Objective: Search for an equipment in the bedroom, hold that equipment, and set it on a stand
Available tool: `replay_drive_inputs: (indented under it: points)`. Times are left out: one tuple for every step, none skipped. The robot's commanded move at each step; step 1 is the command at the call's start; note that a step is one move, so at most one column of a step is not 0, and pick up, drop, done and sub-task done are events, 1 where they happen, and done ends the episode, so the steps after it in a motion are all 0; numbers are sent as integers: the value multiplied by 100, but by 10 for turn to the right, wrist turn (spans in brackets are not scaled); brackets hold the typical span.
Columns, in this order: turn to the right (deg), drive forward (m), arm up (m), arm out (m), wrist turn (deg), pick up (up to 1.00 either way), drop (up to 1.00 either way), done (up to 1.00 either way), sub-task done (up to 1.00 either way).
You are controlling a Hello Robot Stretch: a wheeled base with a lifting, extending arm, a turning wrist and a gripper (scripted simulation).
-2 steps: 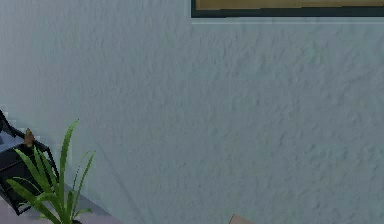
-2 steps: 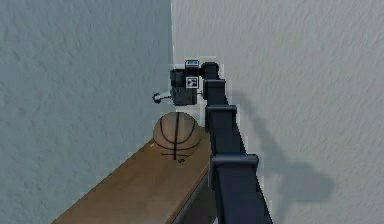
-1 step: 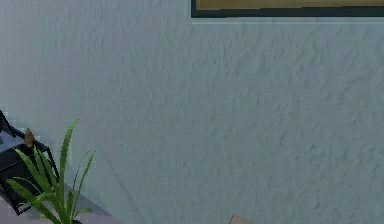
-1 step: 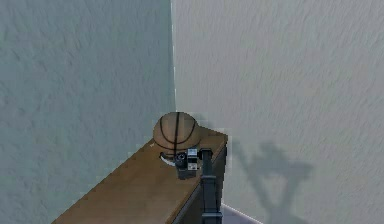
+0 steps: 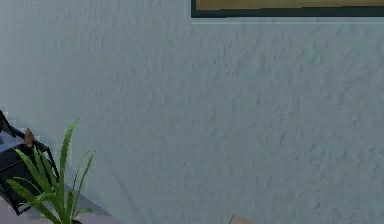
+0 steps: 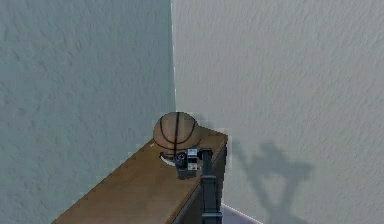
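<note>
A brown basketball (image 6: 176,130) with dark seams rests at the far end of a wooden stand (image 6: 125,190), in the corner where two pale walls meet. My arm (image 6: 208,190) rises from the arm side view's bottom edge along the stand's right side. The gripper (image 6: 175,158) sits at its far end, right by the ball's lower edge. Because the ball lies on the stand top at the gripper, I cannot tell whether the gripper holds anything.
A pale textured wall (image 5: 230,110) stands close ahead in the forward view, with a framed picture (image 5: 290,8) at the top. A green leafy plant (image 5: 50,185) and a dark piece of furniture (image 5: 12,155) stand at the lower left.
</note>
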Motion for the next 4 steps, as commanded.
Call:
replay_drive_inputs:
  points:
    - [0,0,10,0,0,0,0,0,0]
    - [0,0,24,0,0,0,0,0,0]
    - [0,0,0,0,-450,0,0,0,0]
    - [0,0,0,0,-450,0,0,0,0]
